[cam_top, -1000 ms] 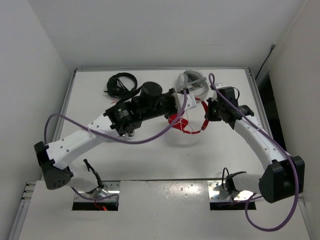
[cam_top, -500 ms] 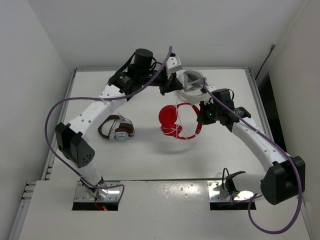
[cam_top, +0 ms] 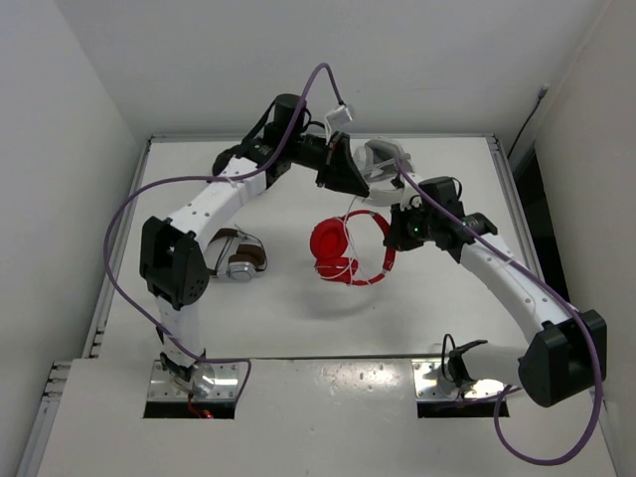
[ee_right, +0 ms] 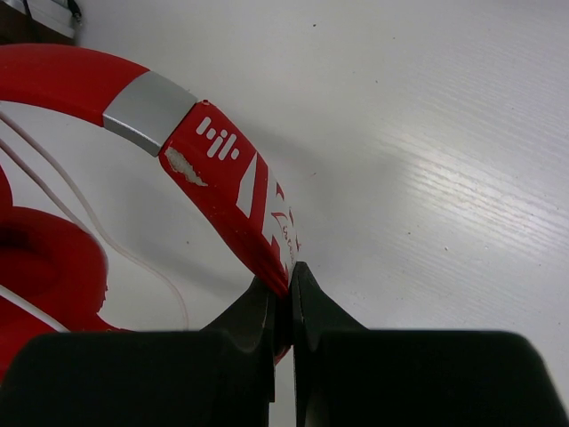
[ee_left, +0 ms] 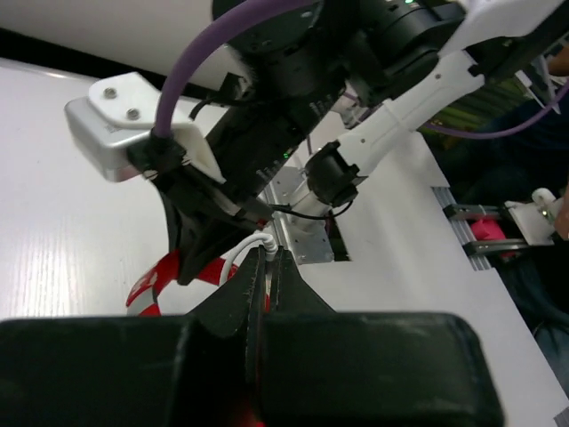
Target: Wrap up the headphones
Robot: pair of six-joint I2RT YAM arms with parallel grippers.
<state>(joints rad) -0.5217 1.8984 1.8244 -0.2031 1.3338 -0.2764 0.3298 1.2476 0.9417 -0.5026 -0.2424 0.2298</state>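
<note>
The red headphones (cam_top: 333,248) hang just above the table's middle, earcups to the left. My right gripper (cam_top: 396,232) is shut on the red headband (ee_right: 222,169); its jaws (ee_right: 286,269) pinch the band's edge in the right wrist view. A red earcup (ee_right: 44,258) and the thin white cable (ee_right: 80,213) show to the left there. My left gripper (cam_top: 350,191) is raised behind the headphones. It is shut (ee_left: 267,252) on the white cable's plug end (ee_left: 258,240). The cable (cam_top: 353,214) runs down from it to the earcups.
Brown-and-silver headphones (cam_top: 234,253) lie on the table to the left. A white-grey headset (cam_top: 383,159) sits at the back, right behind the left gripper. The left arm arches over the table's back left. Walls close in on three sides.
My left arm turned its gripper and lowered the cable end slightly. The red headphones shifted slightly left. The brown-and-silver headphones came into view.
</note>
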